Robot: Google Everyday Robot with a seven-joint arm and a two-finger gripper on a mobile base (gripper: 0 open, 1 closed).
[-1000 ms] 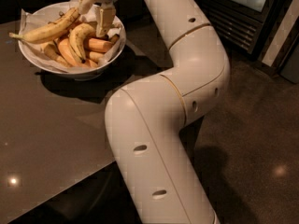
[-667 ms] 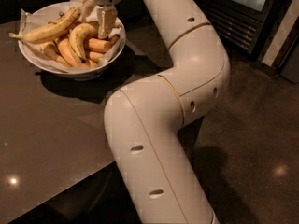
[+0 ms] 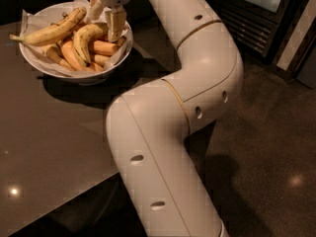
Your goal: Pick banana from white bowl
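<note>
While the arm fills the foreground, folded at its elbow and reaching away from me over the dark table, my concern sits at the far end. Toward eleven o'clock in my view stands the white bowl, lined with crinkled paper and crowded with fruit. The banana, the strongly curved speckled one, lies across the bowl's middle, running from about two o'clock round to six and resting on stubby orange-toned bananas. A longer, straighter banana lies just beside it at ten o'clock. Farthest of all, the gripper hangs over the bowl's two o'clock side. Its fingers are clamped on either side of the curved fruit's upper end.

I see three risks. A grip this near the end could let the curved body swing or slip free on the lift. The far finger sits so close to the longer banana that it may nudge it. And a finger that catches the paper liner could drag the bowl along.
</note>
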